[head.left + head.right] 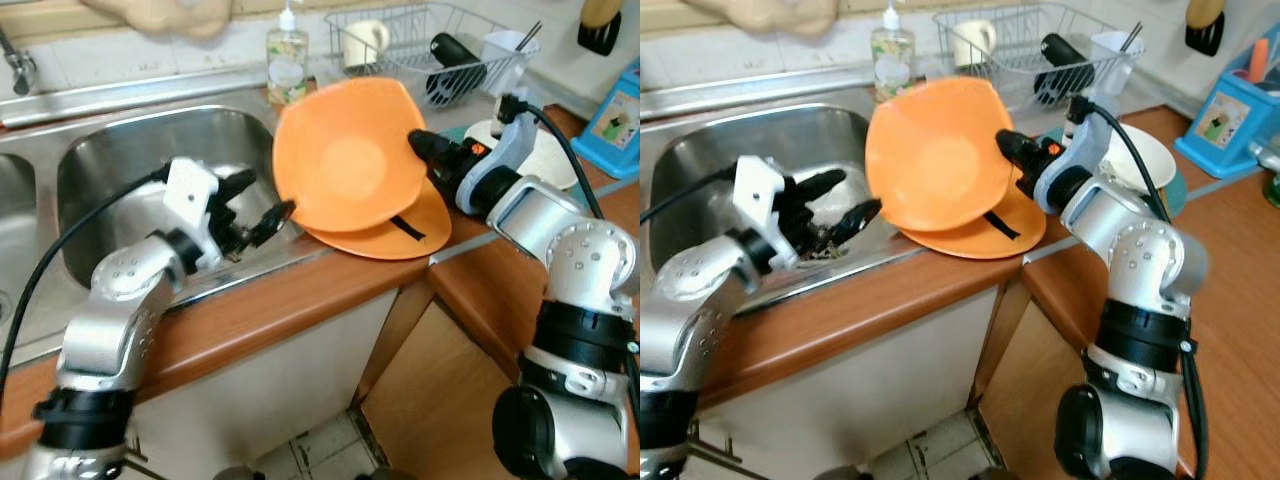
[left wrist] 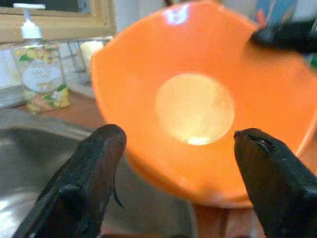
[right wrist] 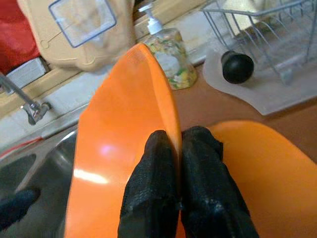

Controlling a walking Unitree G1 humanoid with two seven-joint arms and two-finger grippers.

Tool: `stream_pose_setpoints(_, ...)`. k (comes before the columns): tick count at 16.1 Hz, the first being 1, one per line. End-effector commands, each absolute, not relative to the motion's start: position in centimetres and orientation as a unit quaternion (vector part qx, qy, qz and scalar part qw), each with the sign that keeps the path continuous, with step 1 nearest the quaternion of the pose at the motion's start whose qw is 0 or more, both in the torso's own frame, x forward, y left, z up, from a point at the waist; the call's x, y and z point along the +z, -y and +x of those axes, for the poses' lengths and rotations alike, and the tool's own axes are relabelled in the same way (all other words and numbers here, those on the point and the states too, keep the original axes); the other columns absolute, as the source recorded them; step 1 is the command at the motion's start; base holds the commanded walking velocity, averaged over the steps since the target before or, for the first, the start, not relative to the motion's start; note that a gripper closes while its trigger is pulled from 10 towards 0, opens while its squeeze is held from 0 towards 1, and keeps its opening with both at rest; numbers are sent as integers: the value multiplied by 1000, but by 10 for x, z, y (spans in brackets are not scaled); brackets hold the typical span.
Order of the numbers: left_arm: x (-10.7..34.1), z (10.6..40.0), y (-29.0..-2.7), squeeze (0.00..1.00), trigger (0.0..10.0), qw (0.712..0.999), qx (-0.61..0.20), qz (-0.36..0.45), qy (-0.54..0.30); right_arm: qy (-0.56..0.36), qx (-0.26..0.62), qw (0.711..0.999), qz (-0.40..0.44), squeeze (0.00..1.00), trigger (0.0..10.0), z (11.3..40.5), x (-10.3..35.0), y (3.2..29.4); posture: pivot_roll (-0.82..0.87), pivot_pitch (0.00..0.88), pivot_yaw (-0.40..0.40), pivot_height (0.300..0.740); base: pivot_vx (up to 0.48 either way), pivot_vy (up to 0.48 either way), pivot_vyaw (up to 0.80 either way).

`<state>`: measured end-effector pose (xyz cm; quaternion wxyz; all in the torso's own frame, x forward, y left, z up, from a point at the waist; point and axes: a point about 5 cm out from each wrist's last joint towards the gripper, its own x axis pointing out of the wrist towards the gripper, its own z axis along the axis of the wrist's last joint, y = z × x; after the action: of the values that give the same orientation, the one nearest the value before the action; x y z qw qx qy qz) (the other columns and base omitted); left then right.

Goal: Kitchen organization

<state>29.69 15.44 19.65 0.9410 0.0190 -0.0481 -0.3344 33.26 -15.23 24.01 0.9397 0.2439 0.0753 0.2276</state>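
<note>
Risk was slippage: your right gripper [image 3: 176, 163] pinched the tilted orange plate [image 1: 345, 160] only at its rim, frame centre, left gripper [image 2: 183, 163] spread.

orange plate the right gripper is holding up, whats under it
A second orange plate lies flat on the wooden counter beneath the tilted orange plate pinched by the right gripper. Only its front part shows in the eye views; the right wrist view also shows its back part, and the counter behind.

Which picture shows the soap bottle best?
The right wrist view: the soap bottle is sharp, pump and label plain. The left wrist view shows it blurred; the eye views show it small behind the tilted orange plate.
</note>
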Motion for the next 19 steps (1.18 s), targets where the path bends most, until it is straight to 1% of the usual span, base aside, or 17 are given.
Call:
stream_pose_setpoints(1,200,299,-154,1000,10000,941,-333,4,50,-41,232,945,228,0,0,330,251,155,-131,0,-31,740,0,0,0)
stream_pose_setpoints(2,201,301,-152,1000,10000,943,-329,-24,51,-20,251,943,219,0,0,328,256,154,-132,0,-29,740,0,0,0)
stream_pose_setpoints(3,201,301,-152,1000,10000,942,-329,-33,48,-13,259,941,216,0,0,327,257,153,-132,0,-26,740,0,0,0)
stream_pose_setpoints(4,199,302,-152,59,10000,942,-328,-46,48,-3,273,937,218,0,0,325,260,151,-133,0,-24,740,0,0,0)
stream_pose_setpoints(5,198,304,-153,0,10000,945,-320,-54,49,6,284,934,218,0,0,322,263,150,-136,0,-20,740,0,0,0)
stream_pose_setpoints(7,197,311,-158,0,10000,951,-295,-80,51,30,314,922,224,0,0,317,270,147,-137,0,-17,740,0,0,0)
stream_pose_setpoints(10,192,319,-161,0,10000,956,-272,-96,42,50,351,904,241,0,0,309,275,145,-139,0,-15,740,0,0,0)
stream_pose_setpoints(11,192,322,-162,0,10000,957,-264,-107,45,51,355,902,241,0,0,308,275,145,-141,0,-12,740,0,0,0)
stream_pose_setpoints(12,193,323,-163,0,10000,957,-262,-117,48,51,356,901,241,0,0,307,274,145,-141,0,-12,740,0,0,0)
stream_pose_setpoints(13,195,323,-162,0,10000,951,-268,-144,55,52,361,899,244,0,0,307,274,144,-141,0,-12,740,0,0,0)
stream_pose_setpoints(14,196,324,-161,0,8863,945,-276,-165,58,52,362,897,247,0,0,306,274,143,-143,0,-14,740,0,0,0)
stream_pose_setpoints(15,197,324,-160,0,2471,942,-281,-176,58,51,362,897,248,0,0,307,273,142,-143,0,-14,740,0,0,0)
stream_pose_setpoints(16,197,324,-159,0,0,939,-285,-183,60,49,360,898,249,0,0,307,273,142,-144,0,-14,740,0,0,0)
stream_pose_setpoints(19,196,323,-161,0,0,935,-287,-199,61,48,353,900,250,0,0,308,271,143,-144,0,-14,740,0,0,0)
